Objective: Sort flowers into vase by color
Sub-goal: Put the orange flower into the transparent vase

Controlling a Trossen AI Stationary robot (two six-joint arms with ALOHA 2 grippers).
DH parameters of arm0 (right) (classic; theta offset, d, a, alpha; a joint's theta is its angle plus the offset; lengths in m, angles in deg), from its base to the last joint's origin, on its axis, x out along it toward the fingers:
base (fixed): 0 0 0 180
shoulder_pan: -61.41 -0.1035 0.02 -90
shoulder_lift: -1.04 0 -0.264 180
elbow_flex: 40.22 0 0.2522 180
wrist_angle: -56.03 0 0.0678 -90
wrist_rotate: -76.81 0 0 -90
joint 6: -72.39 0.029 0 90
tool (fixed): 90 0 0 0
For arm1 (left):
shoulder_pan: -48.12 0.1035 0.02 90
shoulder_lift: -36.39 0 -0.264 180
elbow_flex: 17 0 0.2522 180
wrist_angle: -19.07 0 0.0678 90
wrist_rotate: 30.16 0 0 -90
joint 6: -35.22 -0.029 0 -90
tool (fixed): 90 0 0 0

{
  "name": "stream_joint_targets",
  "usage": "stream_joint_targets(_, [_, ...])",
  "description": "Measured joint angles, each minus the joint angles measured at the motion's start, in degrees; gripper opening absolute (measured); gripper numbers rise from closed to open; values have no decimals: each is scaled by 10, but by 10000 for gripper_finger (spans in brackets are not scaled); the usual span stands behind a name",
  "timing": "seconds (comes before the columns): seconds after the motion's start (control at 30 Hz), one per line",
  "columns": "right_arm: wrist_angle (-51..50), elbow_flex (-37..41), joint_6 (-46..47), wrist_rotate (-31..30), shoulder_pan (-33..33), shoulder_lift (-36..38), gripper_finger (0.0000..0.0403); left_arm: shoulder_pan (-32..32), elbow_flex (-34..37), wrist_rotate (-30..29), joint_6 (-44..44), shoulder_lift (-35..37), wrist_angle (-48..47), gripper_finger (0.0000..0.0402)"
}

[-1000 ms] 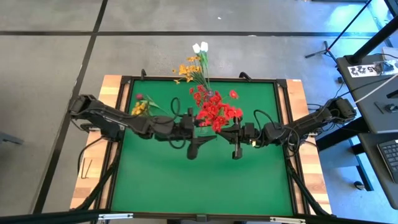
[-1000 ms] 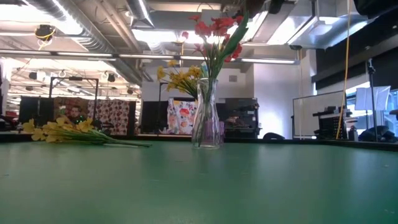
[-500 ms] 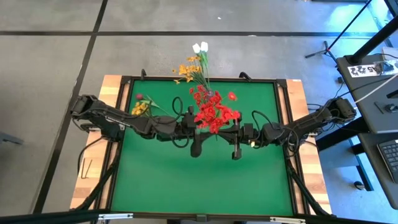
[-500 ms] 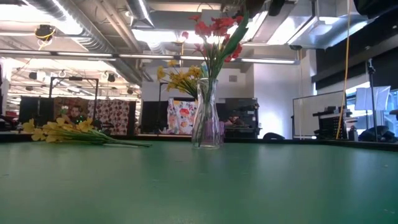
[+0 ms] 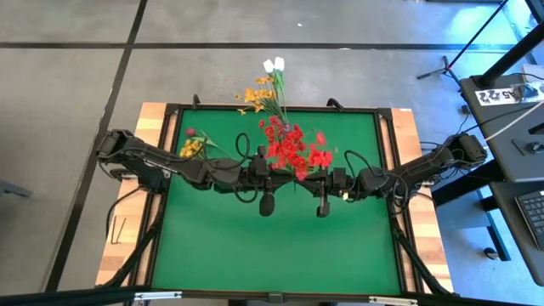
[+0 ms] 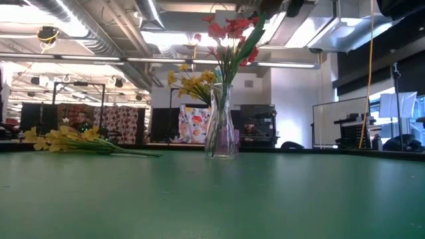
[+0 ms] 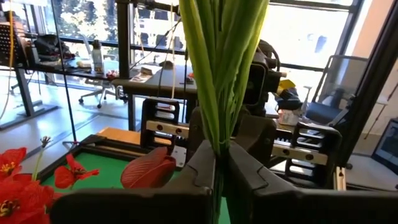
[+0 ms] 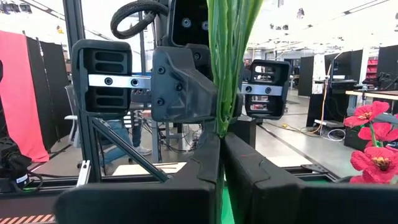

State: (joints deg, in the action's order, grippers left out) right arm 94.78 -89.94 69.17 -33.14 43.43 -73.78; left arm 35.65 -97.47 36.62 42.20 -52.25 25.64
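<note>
A bunch of red flowers (image 5: 293, 153) is held in the air over the middle of the table. My left gripper (image 7: 219, 155) and my right gripper (image 8: 221, 140) face each other, both shut on its green stems. The blossoms (image 6: 229, 32) spread on the far side of the fingers. Behind them a clear glass vase (image 6: 220, 126) stands on its base, with yellow-orange flowers (image 5: 257, 93) and white buds (image 5: 274, 65) in it. More yellow flowers (image 6: 66, 139) and a dark pink bud (image 5: 190, 133) lie flat on the mat at the far left. My left gripper pinches the bundle of green stems (image 7: 217, 140) between its two fingers. It comes in level from the table's left, fingers across the stems. The stems rise upright above the fingers and the bunch is clear of the table. My right gripper pinches the same stems (image 8: 221, 124) between its two fingers, level from the table's right and across them. It stands directly opposite my left gripper. The stems stand upright above the fingers.
The green mat (image 5: 272, 246) lies bare in front of both arms, toward the near edge. A wooden border (image 5: 408, 136) frames the table. Beyond the far edge are racks, desks and equipment of the room.
My left gripper has shut on the green stems next to my right gripper, without moving from its place. The red blossoms have shifted a little as the stems were pinched. My right gripper has stayed shut on the stems.
</note>
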Motion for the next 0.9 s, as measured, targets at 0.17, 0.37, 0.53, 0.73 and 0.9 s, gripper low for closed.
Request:
stream_joint_targets(0.17, [2,0,-6,-2,0,9,65,-5,0,-3,-11,15,-5,6])
stream_joint_targets(0.37, [-17,0,-13,15,-1,29,183,-24,0,-58,-49,59,-35,5])
stream_joint_targets(0.53, [-53,0,-36,15,-1,66,261,-43,0,-143,-78,100,-99,5])
stream_joint_targets(0.73, [-98,0,-104,-36,-33,145,273,-59,17,-183,-107,120,-118,4])
stream_joint_targets(0.9, [-169,0,-162,-130,-82,222,245,-54,54,-195,-106,137,-84,4])
